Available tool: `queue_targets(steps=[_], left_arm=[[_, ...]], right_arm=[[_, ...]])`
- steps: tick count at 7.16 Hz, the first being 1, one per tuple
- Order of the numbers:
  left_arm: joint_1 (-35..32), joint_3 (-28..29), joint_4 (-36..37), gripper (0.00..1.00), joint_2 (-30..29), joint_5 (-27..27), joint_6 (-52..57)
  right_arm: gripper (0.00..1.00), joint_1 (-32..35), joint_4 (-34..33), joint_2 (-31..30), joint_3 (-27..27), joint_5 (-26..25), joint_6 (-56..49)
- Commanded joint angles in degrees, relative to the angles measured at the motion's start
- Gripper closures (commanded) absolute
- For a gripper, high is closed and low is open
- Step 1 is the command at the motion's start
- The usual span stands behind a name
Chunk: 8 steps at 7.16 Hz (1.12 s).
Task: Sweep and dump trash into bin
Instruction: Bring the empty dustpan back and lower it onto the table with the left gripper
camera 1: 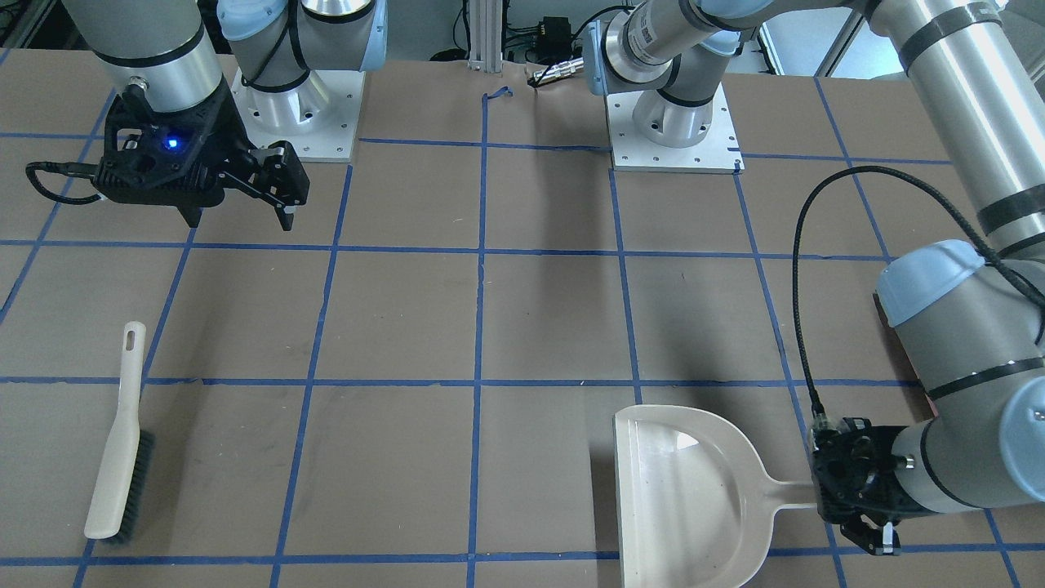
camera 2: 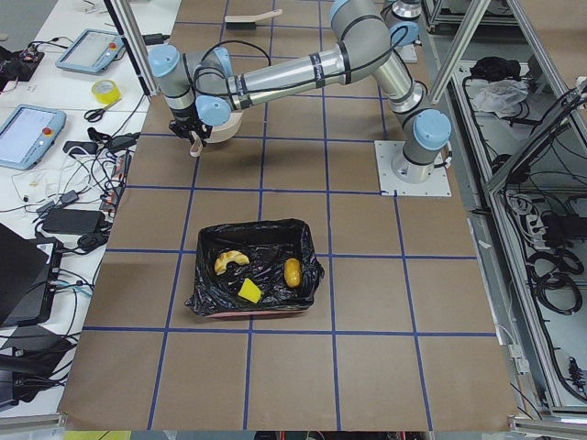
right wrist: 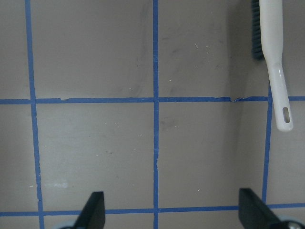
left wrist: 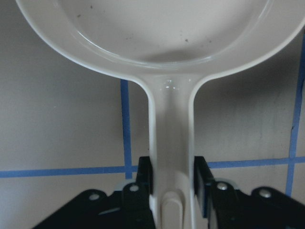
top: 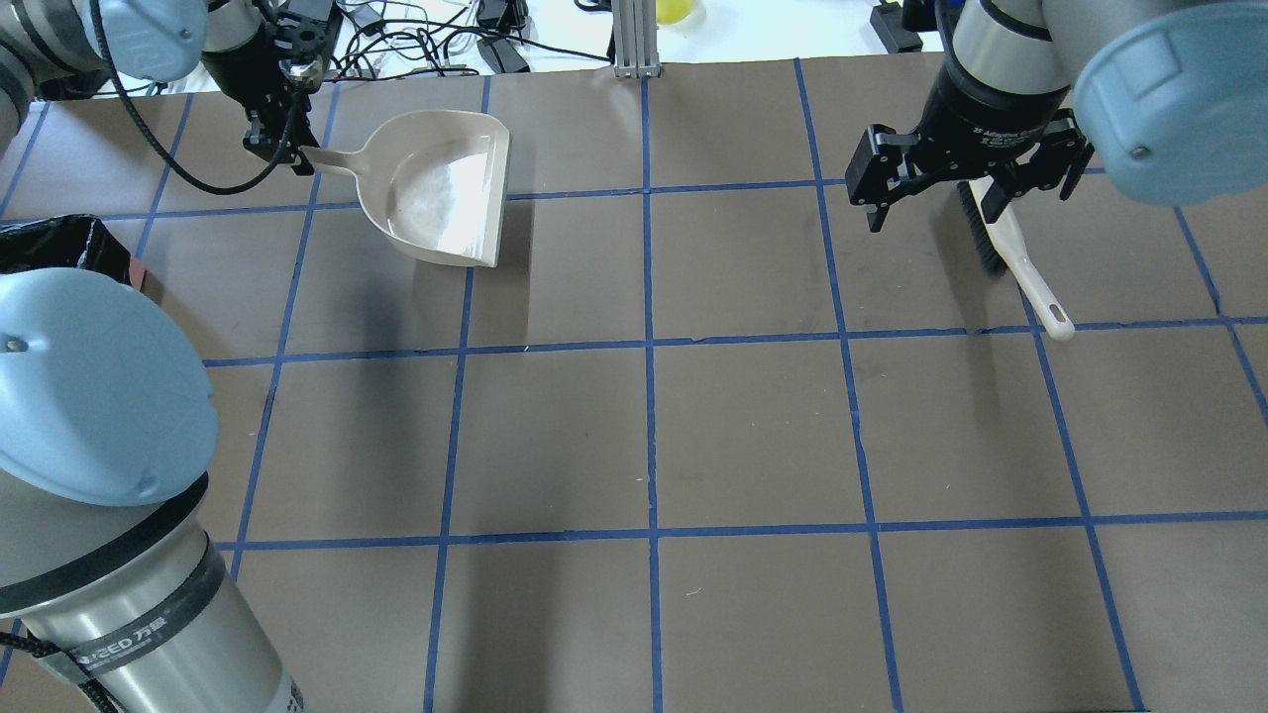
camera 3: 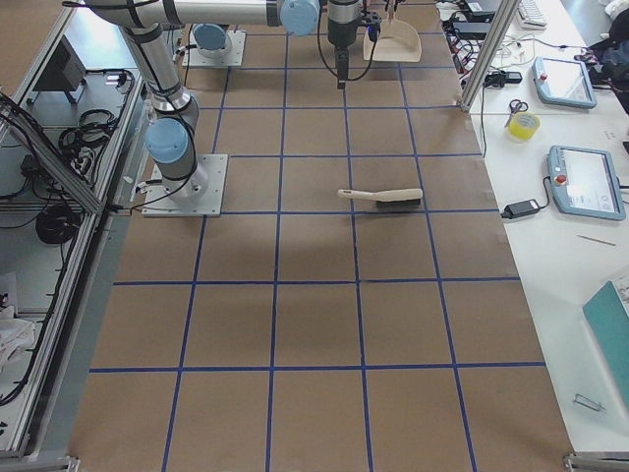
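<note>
- Currently the table [top: 693,436], brown with a blue tape grid, carries every item but the dustpan.
- Bin [camera 2: 261,229]: stands at the table's left end, lined with black plastic.
- Dustpan [top: 436,193]: held up above the table on the side far from the arm bases, well apart from the bin.
- Brush [camera 1: 122,441]: lies flat on the right side, untouched.
- Left tool [left wrist: 172,179]: fingers clamped on the dustpan handle.
- Right tool [right wrist: 174,212]: fingers spread wide, gripping nothing, above the table near the brush.
- Trash: orange-brown lump [camera 2: 293,271], yellow sponge [camera 2: 249,291] and pale crescent slice [camera 2: 229,261] lie inside the bin.
</note>
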Motion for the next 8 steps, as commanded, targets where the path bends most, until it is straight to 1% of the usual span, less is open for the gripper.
queue_targets(steps=[1, 2, 4, 6, 7, 8], left_arm=[[-0.6, -4.4, 5.4, 1.0, 0.0, 0.8, 0.5], [-0.6, -6.2, 6.1, 1.0, 0.4, 0.6, 0.0], [-0.7, -7.6, 6.3, 1.0, 1.5, -0.9, -0.3], [-0.4, -9.2, 6.1, 1.0, 2.6, -1.1, -0.1], [-0.2, -11.4, 6.7, 1.0, 3.5, -0.9, -0.2], [-0.1, -12.2, 7.7, 1.0, 3.7, -0.9, -0.4]], right_arm=[[0.0, 0.0, -0.2, 0.2, 0.1, 0.8, -0.1], [0.0, -0.1, -0.2, 0.3, 0.1, 0.9, -0.1], [0.0, -0.1, 0.5, 0.4, 0.1, 0.8, -0.1], [0.0, -0.1, 0.7, 0.2, 0.2, 0.7, -0.1], [0.0, -0.1, 0.7, -0.1, 0.2, 0.7, -0.1], [0.0, 0.0, 0.7, 0.0, 0.2, 0.7, -0.1]])
